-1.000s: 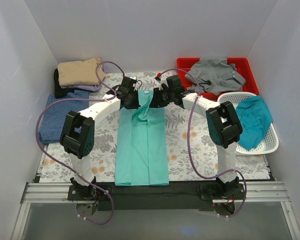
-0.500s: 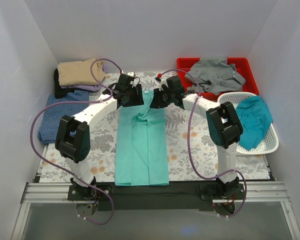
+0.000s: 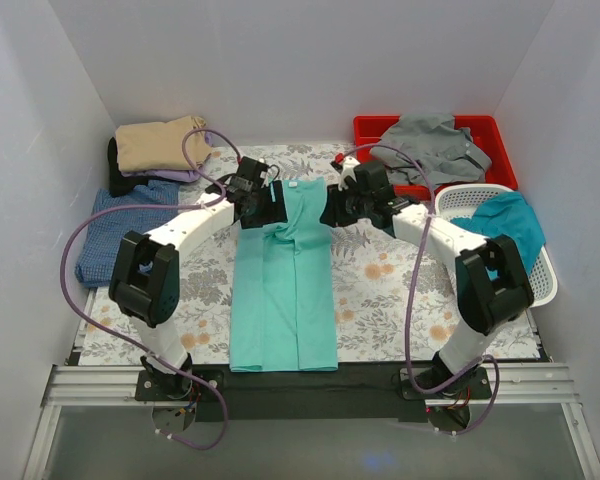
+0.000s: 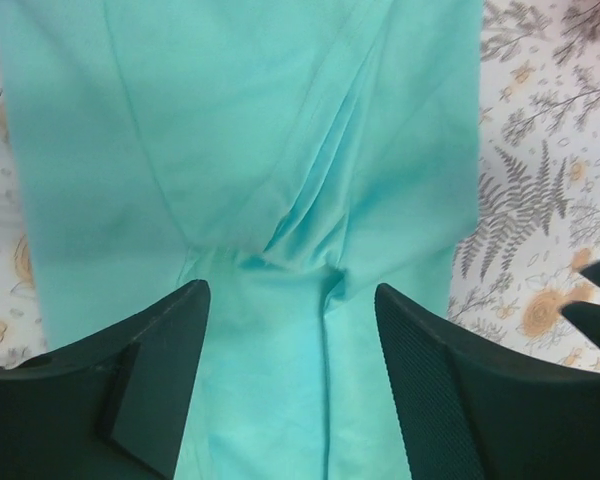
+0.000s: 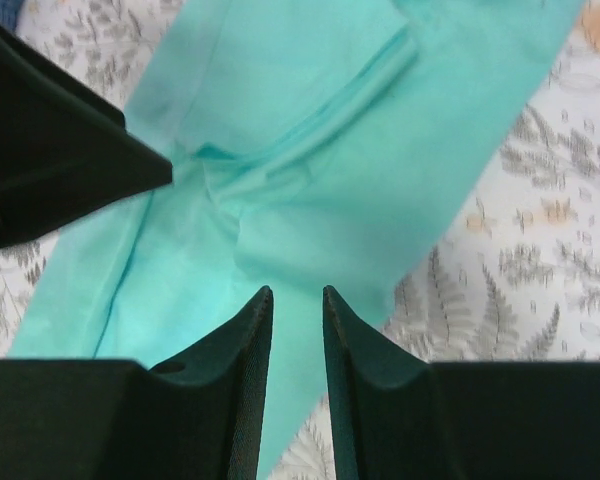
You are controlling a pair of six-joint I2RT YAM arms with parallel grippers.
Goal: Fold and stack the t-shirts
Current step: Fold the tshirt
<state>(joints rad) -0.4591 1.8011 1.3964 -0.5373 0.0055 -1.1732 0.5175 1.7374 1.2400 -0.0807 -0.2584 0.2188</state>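
A mint green t-shirt (image 3: pixel 285 290) lies as a long narrow strip down the middle of the flowered cloth, its collar end farthest from the arm bases. My left gripper (image 3: pixel 265 207) hovers over that far end, open, the fabric (image 4: pixel 250 150) creased below it and nothing between its fingers (image 4: pixel 170 340). My right gripper (image 3: pixel 332 212) sits just off the shirt's right edge; its jaws (image 5: pixel 298 292) stand a narrow gap apart and hold nothing, with the shirt (image 5: pixel 310 130) beyond them. Other t-shirts: tan (image 3: pixel 160 143), blue (image 3: pixel 115 235), grey (image 3: pixel 435 148), teal (image 3: pixel 510 240).
The tan shirt tops a folded pile at the back left, with the blue one in front of it. The grey shirt lies in a red bin (image 3: pixel 375 127) at the back right; the teal one hangs over a white basket (image 3: pixel 540 290). White walls enclose three sides.
My left gripper has opened and let go of the shirt's far end. The right arm has swung out to the right, its gripper now off the shirt's edge.
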